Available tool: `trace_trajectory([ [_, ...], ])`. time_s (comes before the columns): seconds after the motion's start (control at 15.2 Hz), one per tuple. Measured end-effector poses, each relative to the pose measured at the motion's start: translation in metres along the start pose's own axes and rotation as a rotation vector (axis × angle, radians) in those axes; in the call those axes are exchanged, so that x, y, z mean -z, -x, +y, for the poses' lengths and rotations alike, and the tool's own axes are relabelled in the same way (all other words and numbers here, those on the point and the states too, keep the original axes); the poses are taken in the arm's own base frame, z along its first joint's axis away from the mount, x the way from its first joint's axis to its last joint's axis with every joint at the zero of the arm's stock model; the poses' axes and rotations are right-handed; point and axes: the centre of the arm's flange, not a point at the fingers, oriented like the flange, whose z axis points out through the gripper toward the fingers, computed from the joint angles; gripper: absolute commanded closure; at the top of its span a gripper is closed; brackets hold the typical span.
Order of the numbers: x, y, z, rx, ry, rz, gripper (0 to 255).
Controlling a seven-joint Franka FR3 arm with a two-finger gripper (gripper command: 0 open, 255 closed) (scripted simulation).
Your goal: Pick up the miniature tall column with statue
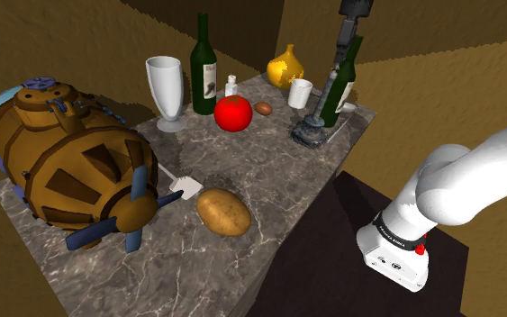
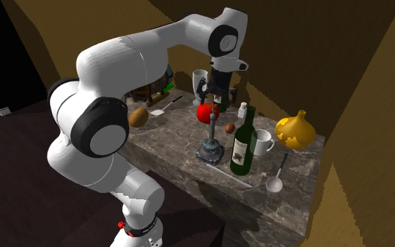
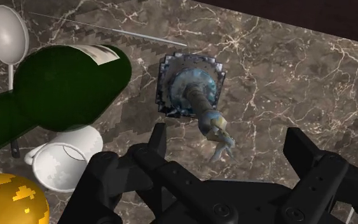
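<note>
The miniature column with a statue [image 1: 315,115] is a slim grey-blue shaft on a square dark base, standing near the marble table's edge beside a green bottle [image 1: 342,83]. In the second exterior view the column [image 2: 210,135] rises just under the hand. My black gripper [image 1: 341,49] hangs straight above it, fingers pointing down. Seen from the wrist, the gripper [image 3: 228,143] is open. The statue end of the column [image 3: 217,130] lies between the two fingers, and neither touches it. Its base [image 3: 190,86] sits on the marble below.
Close by are a white mug [image 3: 66,162], a yellow gourd [image 2: 295,131], a white ladle [image 2: 276,182] and a red tomato [image 1: 233,113]. Further along the table [image 1: 269,194] are a second bottle [image 1: 204,65], a white goblet [image 1: 165,90], a potato [image 1: 223,212] and a big barrel-shaped model [image 1: 71,162].
</note>
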Motion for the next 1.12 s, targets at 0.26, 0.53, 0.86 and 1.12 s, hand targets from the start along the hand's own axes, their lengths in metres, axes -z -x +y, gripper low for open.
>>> trace_trajectory([
  [0.26, -0.004, 0.001, 0.0, 0.0, 0.0, 0.0, 255],
  [0.53, -0.004, 0.001, 0.0, 0.0, 0.0, 0.001, 255],
  [0.86, 0.002, 0.0, -0.001, 0.0, 0.0, 0.0, 255],
  [1.12, 0.021, 0.003, -0.002, 0.0, 0.0, 0.0, 255],
])
